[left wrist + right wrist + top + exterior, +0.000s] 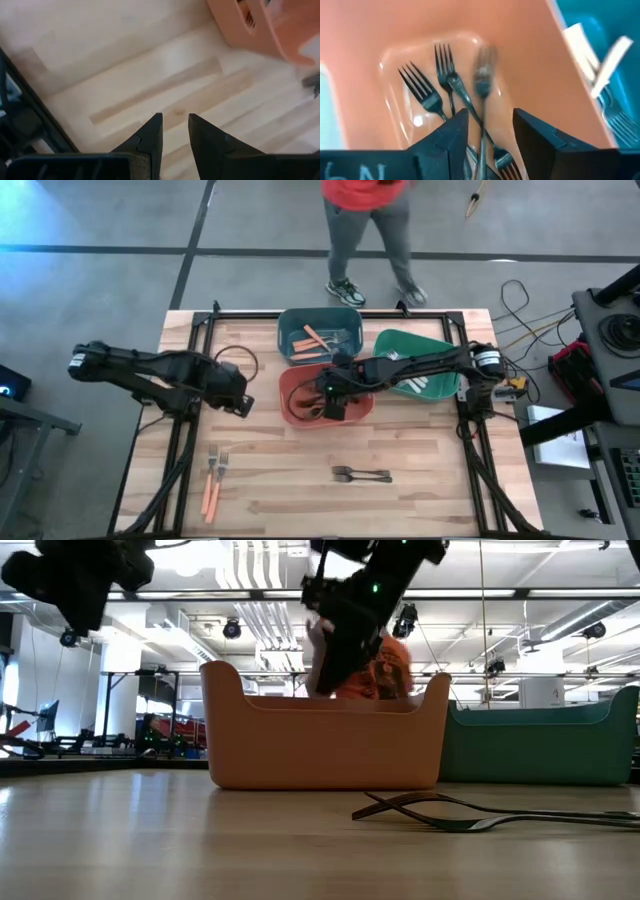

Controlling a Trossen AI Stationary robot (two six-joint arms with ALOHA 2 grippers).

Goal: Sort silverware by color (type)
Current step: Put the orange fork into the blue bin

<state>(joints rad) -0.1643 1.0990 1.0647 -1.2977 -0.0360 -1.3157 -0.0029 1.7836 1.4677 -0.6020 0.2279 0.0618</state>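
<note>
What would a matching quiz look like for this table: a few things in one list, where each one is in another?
Things:
1. black forks
2. orange-handled forks
3. right gripper
4. left gripper

Places:
A. over bare wood, left of the bins
B. over the orange-red bin
C. on the table, front left
D. on the table, front middle

Pairs: 1-D, 2-C, 3-B, 4-A

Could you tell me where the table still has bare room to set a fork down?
Bare wood lies between the two orange-handled forks and the pair of black forks, and right of that pair. The back is crowded: teal bin, green bin, orange-red bin.
</note>
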